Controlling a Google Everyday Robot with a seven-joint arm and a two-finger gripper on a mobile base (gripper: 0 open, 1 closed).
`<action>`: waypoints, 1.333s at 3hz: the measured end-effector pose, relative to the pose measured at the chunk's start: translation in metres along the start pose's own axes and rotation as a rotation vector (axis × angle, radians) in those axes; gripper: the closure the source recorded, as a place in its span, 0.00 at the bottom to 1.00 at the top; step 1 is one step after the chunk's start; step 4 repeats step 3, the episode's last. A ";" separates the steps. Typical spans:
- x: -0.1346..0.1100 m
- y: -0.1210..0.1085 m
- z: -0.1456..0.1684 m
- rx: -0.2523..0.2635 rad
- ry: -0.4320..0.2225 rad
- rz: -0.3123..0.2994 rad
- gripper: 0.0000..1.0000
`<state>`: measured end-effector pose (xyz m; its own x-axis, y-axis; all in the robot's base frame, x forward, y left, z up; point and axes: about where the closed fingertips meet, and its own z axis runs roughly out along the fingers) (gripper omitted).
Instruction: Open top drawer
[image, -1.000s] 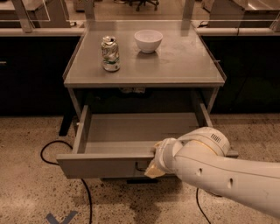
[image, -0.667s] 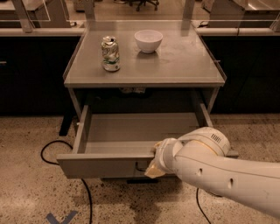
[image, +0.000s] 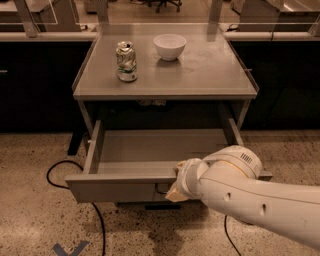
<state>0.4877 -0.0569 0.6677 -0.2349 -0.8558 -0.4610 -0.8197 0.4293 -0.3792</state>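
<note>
The top drawer (image: 115, 189) is a wide grey metal drawer under the grey table top (image: 200, 70). It stands pulled out toward me and its inside is bare. Its small dark loop handle (image: 161, 189) shows at the middle of the front panel. My gripper (image: 173, 192) is at the front panel, right at the handle, at the end of my white arm (image: 250, 192), which reaches in from the lower right. The arm's wrist hides most of the gripper. No other drawers show.
A dented drink can (image: 126, 61) and a white bowl (image: 169, 46) stand on the table top. A black cable (image: 60, 172) loops on the speckled floor at the left. A blue tape mark (image: 70, 248) lies on the floor in front. Dark counters run behind.
</note>
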 end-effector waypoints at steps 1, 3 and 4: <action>0.000 0.000 0.000 0.000 0.000 0.000 0.12; 0.000 0.000 0.000 0.000 0.000 0.000 0.00; 0.000 0.000 0.000 0.000 0.000 0.000 0.00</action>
